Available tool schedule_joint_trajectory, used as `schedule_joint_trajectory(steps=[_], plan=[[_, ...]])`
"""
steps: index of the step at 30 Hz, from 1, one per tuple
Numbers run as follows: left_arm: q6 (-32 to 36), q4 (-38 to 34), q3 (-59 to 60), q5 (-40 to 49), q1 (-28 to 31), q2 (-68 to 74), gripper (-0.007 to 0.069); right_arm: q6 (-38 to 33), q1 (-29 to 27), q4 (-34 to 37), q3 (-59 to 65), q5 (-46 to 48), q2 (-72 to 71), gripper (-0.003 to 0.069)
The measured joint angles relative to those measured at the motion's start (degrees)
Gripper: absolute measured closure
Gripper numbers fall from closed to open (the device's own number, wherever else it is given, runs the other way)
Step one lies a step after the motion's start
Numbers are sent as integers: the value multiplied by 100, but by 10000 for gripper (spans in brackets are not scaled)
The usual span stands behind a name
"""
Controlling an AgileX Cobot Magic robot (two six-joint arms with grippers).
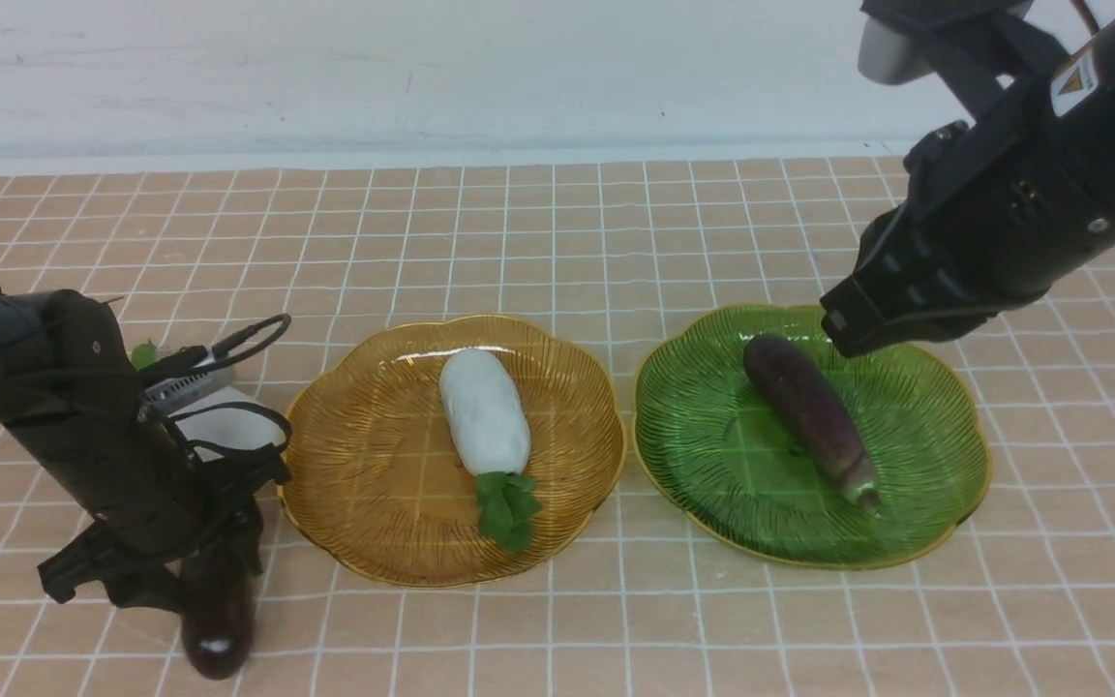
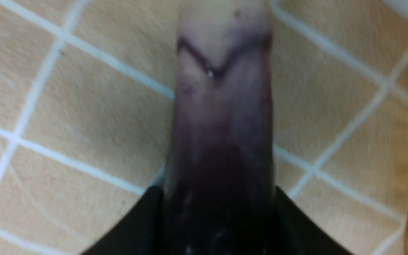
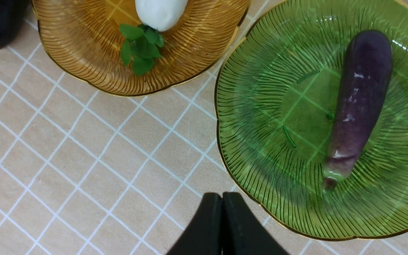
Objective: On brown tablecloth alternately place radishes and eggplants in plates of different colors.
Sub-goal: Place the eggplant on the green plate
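Observation:
On the brown tablecloth (image 1: 557,242) the amber plate (image 1: 364,465) holds a white radish (image 1: 485,411) with its green leaves toward me. An eggplant (image 1: 809,411) lies aslant in the green plate (image 1: 712,455). A second dark eggplant (image 1: 216,620) lies on the cloth left of the amber plate, and my left gripper (image 1: 195,581) is closing around its sides. In the left wrist view the fingers (image 2: 143,223) are on either side of this eggplant (image 2: 221,117). Another radish (image 1: 228,426) shows partly behind the left arm. My right gripper (image 1: 843,329) hangs shut and empty above the green plate's far right rim.
The white back wall (image 1: 422,77) stands beyond the cloth's far edge. Bare cloth lies behind the plates and along the front edge to the right. In the right wrist view the shut gripper (image 3: 222,198) is over cloth beside the green plate's rim (image 3: 221,141).

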Motion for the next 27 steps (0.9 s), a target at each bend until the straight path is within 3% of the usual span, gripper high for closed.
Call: schedule_joint_trajectory(steps=[1, 3, 11, 15, 19, 25, 27], plan=[[128, -12, -32, 115, 0, -8, 316, 0, 0, -6, 0, 0, -6, 676], [314, 33, -136, 380, -6, -86, 357, 0, 0, -30, 0, 0, -52, 676], [1265, -101, -1154, 1487, -273, -806, 366, 173, 0, -527, 0, 0, -741, 676], [1481, -740, -1897, 1407, -1076, -535, 364, 405, 0, -689, 0, 11, -1318, 676], [1656, -1146, -3547, 1148, -2222, 731, 351, 567, 0, -684, 0, 57, -1617, 676], [1667, -1228, -5348, 1127, -2861, 2132, 303, 594, 0, -688, 0, 72, -1701, 676], [1674, -1266, -5982, 1166, -2975, 2721, 247, 594, 0, -688, 0, 72, -1701, 676]])
